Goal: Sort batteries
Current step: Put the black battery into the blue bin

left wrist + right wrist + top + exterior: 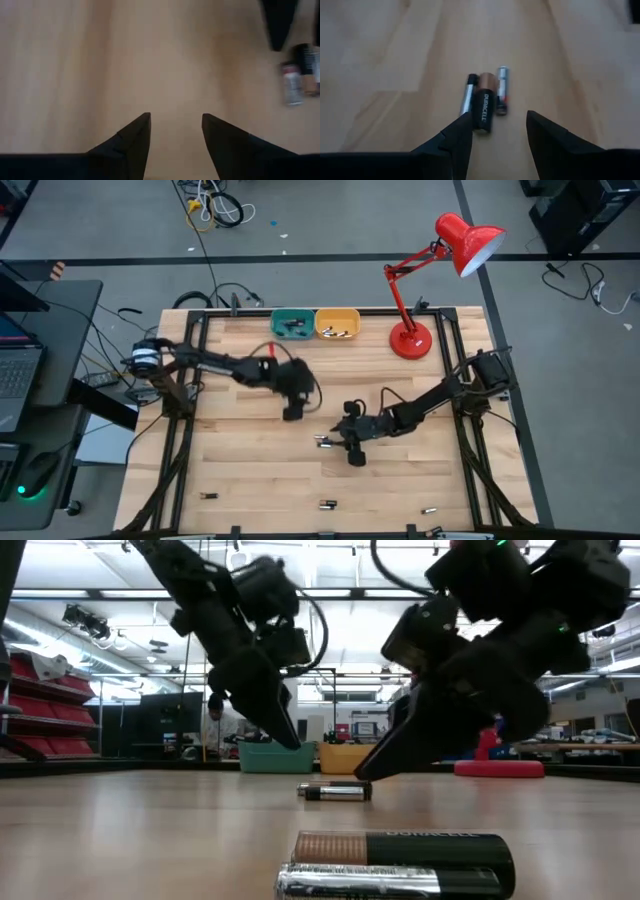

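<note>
Three batteries lie side by side on the wood near the table's middle (323, 442): a copper-and-black one (484, 102), a slim silvery one (466, 95) and a short one (502, 90). My right gripper (356, 460) (497, 125) is open and points down at them, its tips just short of their near ends and slightly above the table (372, 770). My left gripper (291, 415) (175, 125) is open over bare wood to their left, raised (288, 735). More batteries lie in the teal bin (292, 325) and the yellow bin (337, 324).
Single batteries lie along the near edge (207, 496) (327, 504) (428, 509); two lie right in front of the low camera (400, 860). A red desk lamp (410, 340) stands at the far right corner beside the bins. Bare wood lies between the arms and the near edge.
</note>
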Controlling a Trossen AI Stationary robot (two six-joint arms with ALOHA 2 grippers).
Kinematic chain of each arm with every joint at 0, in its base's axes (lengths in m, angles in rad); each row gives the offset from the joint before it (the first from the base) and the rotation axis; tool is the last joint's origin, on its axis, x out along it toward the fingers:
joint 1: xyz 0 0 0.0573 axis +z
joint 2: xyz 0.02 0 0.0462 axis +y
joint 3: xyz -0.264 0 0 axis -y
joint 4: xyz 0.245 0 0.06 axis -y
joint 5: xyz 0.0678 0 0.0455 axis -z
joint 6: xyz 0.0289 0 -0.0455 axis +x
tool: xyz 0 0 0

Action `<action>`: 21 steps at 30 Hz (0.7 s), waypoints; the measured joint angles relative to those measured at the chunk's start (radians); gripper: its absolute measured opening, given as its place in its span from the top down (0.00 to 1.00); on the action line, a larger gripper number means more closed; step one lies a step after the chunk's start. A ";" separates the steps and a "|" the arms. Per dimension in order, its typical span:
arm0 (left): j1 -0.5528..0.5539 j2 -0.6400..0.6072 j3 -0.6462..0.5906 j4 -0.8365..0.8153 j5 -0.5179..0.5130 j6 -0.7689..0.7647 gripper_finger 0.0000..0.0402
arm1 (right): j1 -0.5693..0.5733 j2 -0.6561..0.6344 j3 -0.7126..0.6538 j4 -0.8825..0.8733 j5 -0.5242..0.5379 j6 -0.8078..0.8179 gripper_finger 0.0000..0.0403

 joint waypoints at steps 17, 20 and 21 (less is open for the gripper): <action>-0.261 0.057 -0.071 0.136 -0.152 -0.160 0.52 | 0.061 -0.001 0.000 -0.024 -0.006 0.044 0.62; -0.299 0.057 -0.072 0.123 -0.151 -0.181 0.52 | 0.094 -0.001 0.000 -0.023 -0.008 0.054 0.62; -0.314 0.058 -0.072 0.124 -0.151 -0.182 0.52 | 0.105 -0.001 0.000 -0.023 -0.006 0.057 0.62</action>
